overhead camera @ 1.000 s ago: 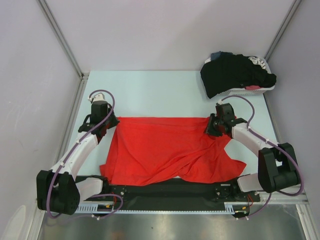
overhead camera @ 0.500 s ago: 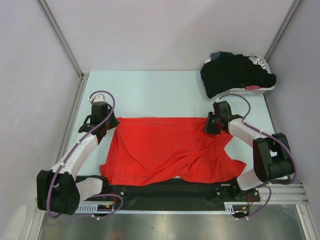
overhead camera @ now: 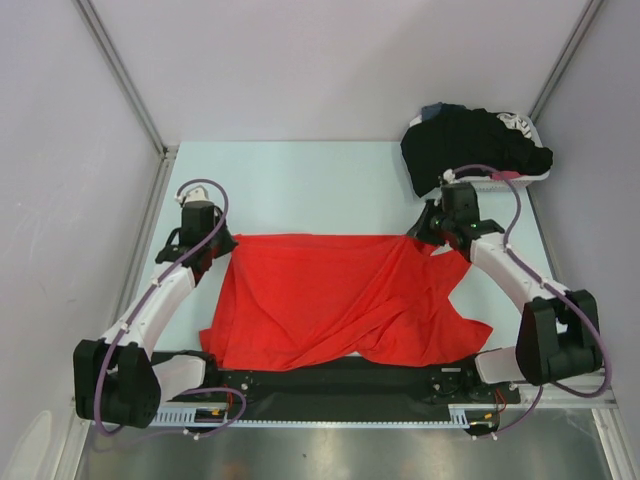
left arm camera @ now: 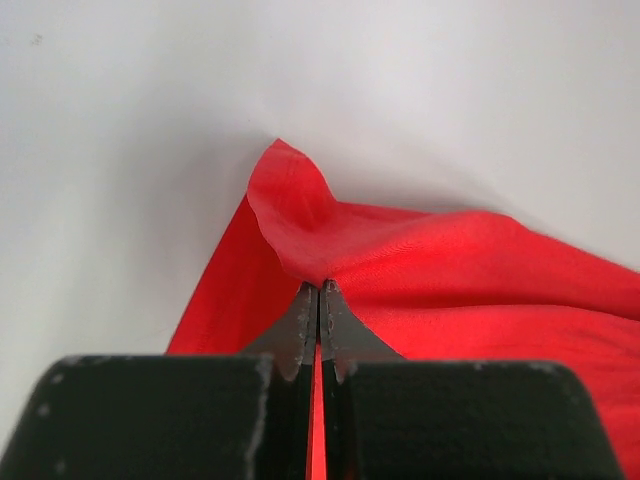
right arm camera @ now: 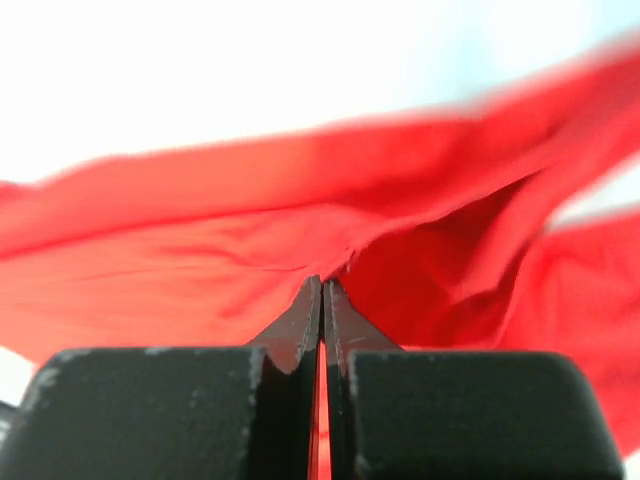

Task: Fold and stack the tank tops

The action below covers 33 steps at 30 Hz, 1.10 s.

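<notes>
The red tank top (overhead camera: 335, 300) lies spread across the table's near half, its near edge rumpled. My left gripper (overhead camera: 226, 243) is shut on its far left corner; the left wrist view shows red fabric (left arm camera: 400, 260) pinched between the closed fingertips (left arm camera: 318, 290). My right gripper (overhead camera: 425, 238) is shut on its far right corner, with red cloth (right arm camera: 250, 240) pinched at the fingertips (right arm camera: 322, 285) in the right wrist view. The black tank top (overhead camera: 465, 145) lies bunched in and over the white basket (overhead camera: 520, 176) at the back right.
Grey walls and metal posts close in the table on the left, back and right. The bare pale table top (overhead camera: 300, 185) stretches behind the red tank top. The arm bases and a black rail (overhead camera: 340, 380) run along the near edge.
My right gripper has moved up and a little toward the back with the red corner, pulling that far edge tauter. The left gripper has stayed put.
</notes>
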Tool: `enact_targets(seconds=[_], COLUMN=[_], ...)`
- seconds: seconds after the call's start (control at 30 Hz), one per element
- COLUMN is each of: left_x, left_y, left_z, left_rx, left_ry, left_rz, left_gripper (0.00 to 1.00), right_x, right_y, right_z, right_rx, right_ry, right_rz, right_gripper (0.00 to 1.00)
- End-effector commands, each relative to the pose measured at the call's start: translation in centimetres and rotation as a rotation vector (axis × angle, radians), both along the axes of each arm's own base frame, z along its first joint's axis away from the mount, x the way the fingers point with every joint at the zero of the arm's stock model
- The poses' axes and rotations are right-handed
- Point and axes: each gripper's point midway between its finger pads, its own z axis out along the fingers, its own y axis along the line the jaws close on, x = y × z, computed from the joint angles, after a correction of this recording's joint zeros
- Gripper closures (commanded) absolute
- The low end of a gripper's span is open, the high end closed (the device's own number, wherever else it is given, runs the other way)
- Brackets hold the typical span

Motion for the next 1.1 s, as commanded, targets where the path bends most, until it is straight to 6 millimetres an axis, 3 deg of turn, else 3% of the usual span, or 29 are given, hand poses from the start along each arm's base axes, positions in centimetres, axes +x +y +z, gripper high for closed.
enact_targets(seconds=[0.0, 0.03, 0.07, 0.1, 0.13, 0.17, 0.27, 0.3, 0.33, 0.37, 0.4, 0.5, 0.53, 0.6, 0.63, 0.7, 0.77, 0.8, 0.87, 0.9, 0.97, 1.07], left_x=[1.5, 2.0, 1.8, 2.1, 2.0, 1.4, -0.6, -1.4, -2.9, -4.3, -5.6, -10.3, -12.7, -15.0, -16.5, -18.8, -20.9, -22.3, -23.0, -23.2, -23.3, -21.2], left_y=[1.3, 1.7, 2.0, 2.5, 2.8, 3.3, 5.1, 5.5, 5.9, 6.3, 6.4, 6.3, 6.1, 5.8, 5.8, 5.6, 5.4, 5.2, 5.0, 5.0, 4.7, 3.9], left_z=[3.9, 5.8, 6.8, 9.8, 11.5, 12.4, 18.8, 20.3, 23.8, 24.7, 27.0, 30.9, 32.3, 33.5, 34.5, 35.8, 37.7, 39.6, 40.8, 42.6, 43.4, 43.9], left_rx=[-0.009, -0.018, -0.020, -0.029, -0.029, -0.027, -0.001, 0.009, 0.017, 0.034, 0.035, 0.021, 0.012, -0.001, -0.008, -0.018, -0.027, -0.036, -0.036, -0.037, -0.038, -0.056], left_ry=[-0.079, -0.117, -0.124, -0.186, -0.215, -0.213, -0.322, -0.348, -0.427, -0.435, -0.487, -0.616, -0.679, -0.734, -0.764, -0.816, -0.857, -0.909, -0.921, -0.944, -0.942, -0.936], left_rz=[0.064, 0.077, 0.086, 0.101, 0.112, 0.124, 0.179, 0.193, 0.210, 0.223, 0.228, 0.214, 0.206, 0.188, 0.188, 0.174, 0.167, 0.152, 0.142, 0.137, 0.117, 0.082], left_gripper=[1.00, 1.00, 1.00, 1.00, 1.00, 1.00, 1.00, 1.00, 1.00, 0.99, 1.00, 1.00, 0.99, 1.00, 1.00, 1.00, 1.00, 1.00, 1.00, 1.00, 1.00, 1.00], right_x=[2.7, 3.0, 3.3, 3.3, 3.2, 2.8, 1.5, -0.1, -0.8, -1.6, -3.9, -7.4, -10.1, -12.8, -15.4, -18.4, -21.7, -22.4, -22.9, -22.9, -22.1, -20.9], right_y=[1.2, 1.0, 0.9, 0.8, 0.6, 0.2, -0.2, -0.4, -0.7, -0.8, -1.1, -1.4, -1.4, -1.6, -1.8, -2.2, -3.1, -3.6, -3.9, -3.7, -3.4, -3.5], right_z=[8.9, 10.3, 12.9, 14.3, 15.7, 17.8, 23.0, 25.8, 27.0, 28.6, 30.8, 34.1, 36.0, 37.8, 39.2, 41.2, 43.4, 44.2, 45.5, 45.6, 45.8, 45.7], right_rx=[0.141, 0.173, 0.188, 0.192, 0.196, 0.187, 0.192, 0.196, 0.195, 0.199, 0.209, 0.219, 0.224, 0.219, 0.211, 0.207, 0.203, 0.205, 0.198, 0.193, 0.201, 0.219], right_ry=[-0.232, -0.256, -0.313, -0.338, -0.369, -0.425, -0.567, -0.660, -0.703, -0.765, -0.840, -0.960, -1.034, -1.112, -1.182, -1.261, -1.349, -1.371, -1.372, -1.366, -1.342, -1.333], right_rz=[0.044, 0.052, 0.054, 0.061, 0.066, 0.073, 0.100, 0.106, 0.097, 0.099, 0.098, 0.114, 0.143, 0.164, 0.176, 0.180, 0.153, 0.124, 0.109, 0.123, 0.138, 0.114], right_gripper=[1.00, 1.00, 1.00, 1.00, 1.00, 1.00, 1.00, 1.00, 1.00, 1.00, 1.00, 1.00, 1.00, 1.00, 1.00, 1.00, 1.00, 1.00, 1.00, 1.00, 1.00, 1.00])
